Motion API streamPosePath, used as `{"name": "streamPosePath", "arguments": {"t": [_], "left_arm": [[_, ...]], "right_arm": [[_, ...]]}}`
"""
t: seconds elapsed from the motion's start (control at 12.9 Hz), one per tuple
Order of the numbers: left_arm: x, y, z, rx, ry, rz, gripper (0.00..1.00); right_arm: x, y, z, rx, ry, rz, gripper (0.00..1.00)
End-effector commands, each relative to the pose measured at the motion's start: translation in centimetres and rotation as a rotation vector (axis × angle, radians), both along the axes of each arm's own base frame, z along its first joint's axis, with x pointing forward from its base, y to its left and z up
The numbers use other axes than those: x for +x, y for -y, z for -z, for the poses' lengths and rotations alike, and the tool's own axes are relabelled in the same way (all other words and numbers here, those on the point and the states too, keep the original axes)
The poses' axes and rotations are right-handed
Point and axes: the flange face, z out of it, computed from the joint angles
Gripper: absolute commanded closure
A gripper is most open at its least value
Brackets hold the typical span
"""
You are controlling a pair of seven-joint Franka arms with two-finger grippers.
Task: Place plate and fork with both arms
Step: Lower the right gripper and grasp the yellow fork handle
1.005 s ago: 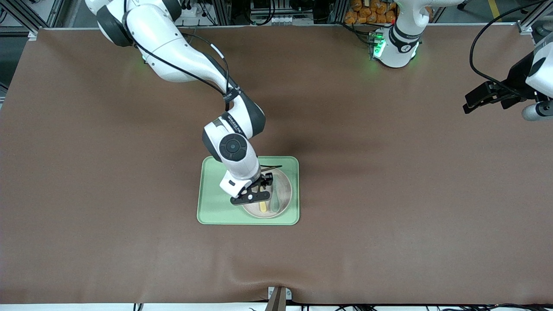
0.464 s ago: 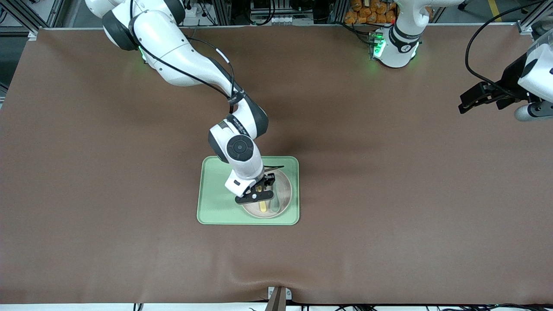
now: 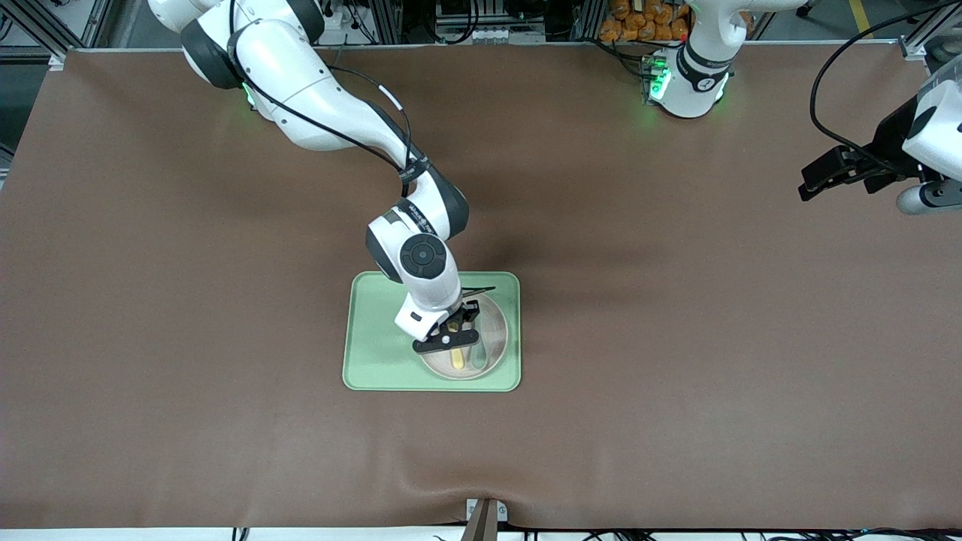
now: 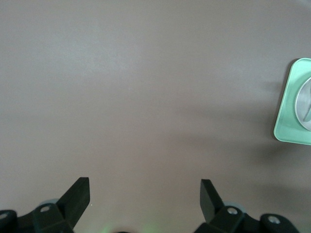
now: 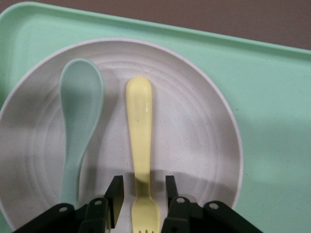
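Observation:
The round pale plate [image 5: 194, 131] lies on the light green tray [image 5: 272, 97]. The pale yellow fork [image 5: 140, 126] lies on the plate beside a grey-green spoon [image 5: 80, 107]. My right gripper [image 5: 143, 182] is open and low over the plate, one finger on each side of the fork's neck, with a gap on both sides. In the front view the right gripper [image 3: 451, 334] covers part of the plate [image 3: 492, 330], and the fork's handle [image 3: 458, 361] shows below it. My left gripper [image 3: 808, 180] is open and empty, and waits over bare table at the left arm's end.
The tray [image 3: 376, 338] sits mid-table on the brown mat, with bare tray floor toward the right arm's end. The left wrist view shows the left gripper [image 4: 145, 182] over bare mat, with the tray's corner [image 4: 286, 121] at the picture's edge.
My right gripper has shifted slightly across the plate toward the left arm's end and now straddles the fork. The left gripper has drifted a little.

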Motion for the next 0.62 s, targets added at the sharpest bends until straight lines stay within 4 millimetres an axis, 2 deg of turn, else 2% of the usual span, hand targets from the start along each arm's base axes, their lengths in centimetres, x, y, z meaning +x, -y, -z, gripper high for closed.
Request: {"name": "streamPosePath", "arguments": {"t": [0.0,0.23,0.39,0.54], "left_arm": [[-0.05,-0.02,-0.11,0.006,0.011,-0.005,0.00],[-0.19,-0.11,-0.42,0.006,0.016,-0.004,0.00],[-0.16,0.24,-0.50,0.004,0.019,0.002,0.00],[-0.01,0.44,-0.34,0.009,0.020,0.005,0.00]], "right_arm": [[0.23,-0.48,0.42,-0.017,0.021,0.002,0.59],[0.18,-0.44,0.77,-0.022,0.019,0.000,0.61],[0.22,-0.46,0.60,-0.021,0.020,0.000,0.69],[0.20,-0.44,0.63,-0.023,0.018,0.000,0.83]]}}
